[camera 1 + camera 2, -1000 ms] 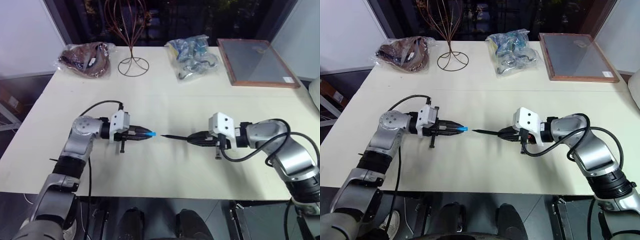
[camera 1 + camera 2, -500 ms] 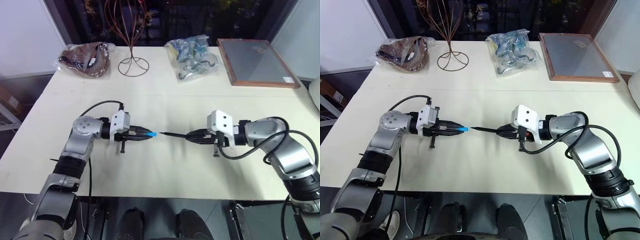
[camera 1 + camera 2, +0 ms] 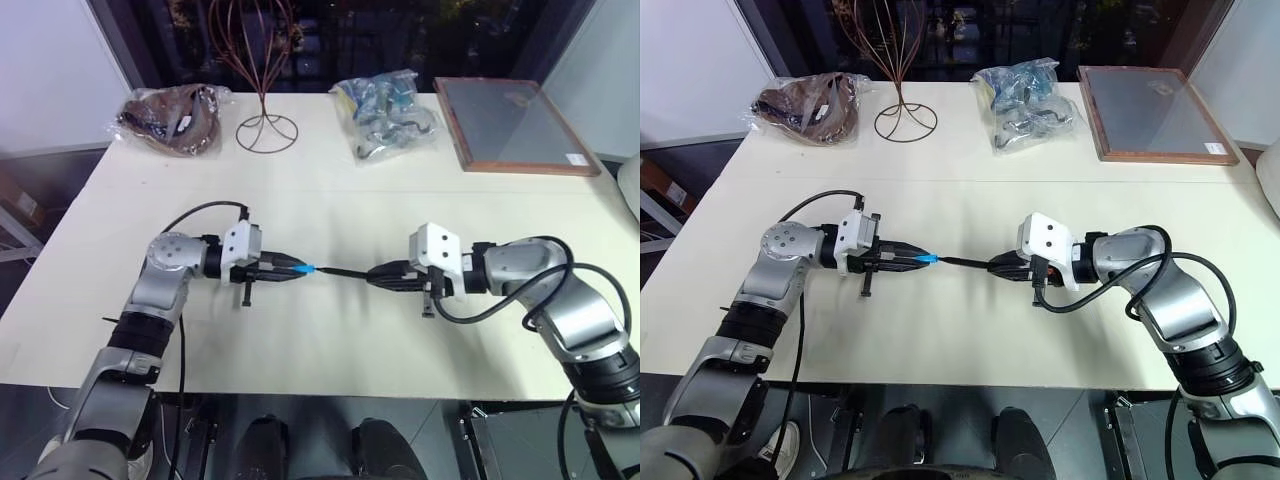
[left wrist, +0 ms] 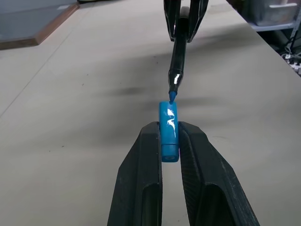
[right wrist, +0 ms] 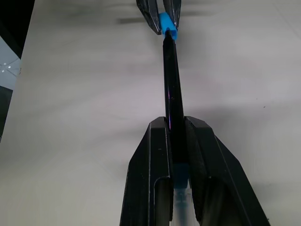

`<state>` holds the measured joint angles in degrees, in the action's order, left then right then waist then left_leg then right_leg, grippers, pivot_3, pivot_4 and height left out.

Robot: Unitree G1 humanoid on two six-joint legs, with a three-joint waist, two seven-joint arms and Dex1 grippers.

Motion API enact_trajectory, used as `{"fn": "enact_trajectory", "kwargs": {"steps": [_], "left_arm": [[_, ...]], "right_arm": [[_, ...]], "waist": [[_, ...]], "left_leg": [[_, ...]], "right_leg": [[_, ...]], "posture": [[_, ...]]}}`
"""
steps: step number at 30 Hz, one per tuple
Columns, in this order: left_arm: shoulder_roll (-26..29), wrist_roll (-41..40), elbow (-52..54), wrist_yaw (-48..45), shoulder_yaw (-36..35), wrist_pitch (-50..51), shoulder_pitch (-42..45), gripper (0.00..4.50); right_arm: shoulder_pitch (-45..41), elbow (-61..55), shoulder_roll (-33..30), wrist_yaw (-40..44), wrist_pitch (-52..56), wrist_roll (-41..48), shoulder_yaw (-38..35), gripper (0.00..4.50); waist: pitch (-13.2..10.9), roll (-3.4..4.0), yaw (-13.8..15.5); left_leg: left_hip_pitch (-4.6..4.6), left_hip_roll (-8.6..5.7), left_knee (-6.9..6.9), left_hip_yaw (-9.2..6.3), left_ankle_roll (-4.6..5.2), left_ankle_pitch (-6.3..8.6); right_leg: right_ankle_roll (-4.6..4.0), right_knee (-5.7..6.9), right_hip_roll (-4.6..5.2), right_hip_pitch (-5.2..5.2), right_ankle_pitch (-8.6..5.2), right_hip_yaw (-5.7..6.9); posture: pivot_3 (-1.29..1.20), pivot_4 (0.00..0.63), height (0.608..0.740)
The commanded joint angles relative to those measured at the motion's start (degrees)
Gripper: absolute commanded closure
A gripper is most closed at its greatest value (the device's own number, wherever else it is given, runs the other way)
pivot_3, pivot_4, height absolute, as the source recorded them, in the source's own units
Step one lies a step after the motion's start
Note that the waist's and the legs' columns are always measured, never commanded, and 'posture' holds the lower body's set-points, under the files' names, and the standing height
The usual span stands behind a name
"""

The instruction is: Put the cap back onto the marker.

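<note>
Both arms reach in over the cream table from opposite sides, forearms bent inward so that the two grippers point at each other along one nearly level line above the tabletop's middle. The left gripper has its two black fingers closed on the cap, a short bright-blue cylinder pinched crosswise between the fingertips, with its open end facing away from the wrist toward the other arm. The right gripper is clamped on the marker, a thin glossy black stick held by its rear part, so that most of its length juts out past the fingertips toward the left hand; a pale bluish end sits back between the fingers. In the left wrist view the marker's small blue tip meets the mouth of the cap, touching it or just entering; how far it is seated cannot be told. The marker slopes slightly downward toward the cap, and both things are held clear of the table surface. Along the far edge of the table stand a wire ornament, a bagged brown bundle, a clear bag of bluish items and a wood-framed glass panel, all well apart from the grippers.
</note>
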<state>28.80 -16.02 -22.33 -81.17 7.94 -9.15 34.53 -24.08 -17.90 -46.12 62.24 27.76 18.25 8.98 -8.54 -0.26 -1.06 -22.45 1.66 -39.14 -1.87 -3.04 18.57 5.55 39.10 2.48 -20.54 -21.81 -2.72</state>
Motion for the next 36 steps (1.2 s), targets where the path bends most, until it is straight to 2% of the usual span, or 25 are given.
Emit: {"fn": "enact_trajectory", "kwargs": {"steps": [1, 36], "left_arm": [[-0.1, -0.8, 2.2, 0.0, -0.6, -0.4, 0.4, 3.89], [1.8, -2.1, 7.1, 0.8, -1.6, 2.1, -2.6, 3.89]], "right_arm": [[-0.1, -2.2, 0.2, -0.2, 0.0, 0.3, -0.3, 4.50], [2.7, -0.5, -2.7, 0.5, -2.3, -0.5, -2.0, 4.50]], "waist": [[0.0, 0.00, 0.0], [0.0, 0.00, 0.0]], "left_leg": [[0.00, 0.00, 0.00, 0.00, 0.00, 0.00], [0.00, 0.00, 0.00, 0.01, 0.00, 0.00]], "right_leg": [[0.00, 0.00, 0.00, 0.00, 0.00, 0.00], [0.00, 0.00, 0.01, 0.00, 0.00, 0.00]], "posture": [[0.00, 0.150, 0.740], [0.00, 0.150, 0.740]]}}
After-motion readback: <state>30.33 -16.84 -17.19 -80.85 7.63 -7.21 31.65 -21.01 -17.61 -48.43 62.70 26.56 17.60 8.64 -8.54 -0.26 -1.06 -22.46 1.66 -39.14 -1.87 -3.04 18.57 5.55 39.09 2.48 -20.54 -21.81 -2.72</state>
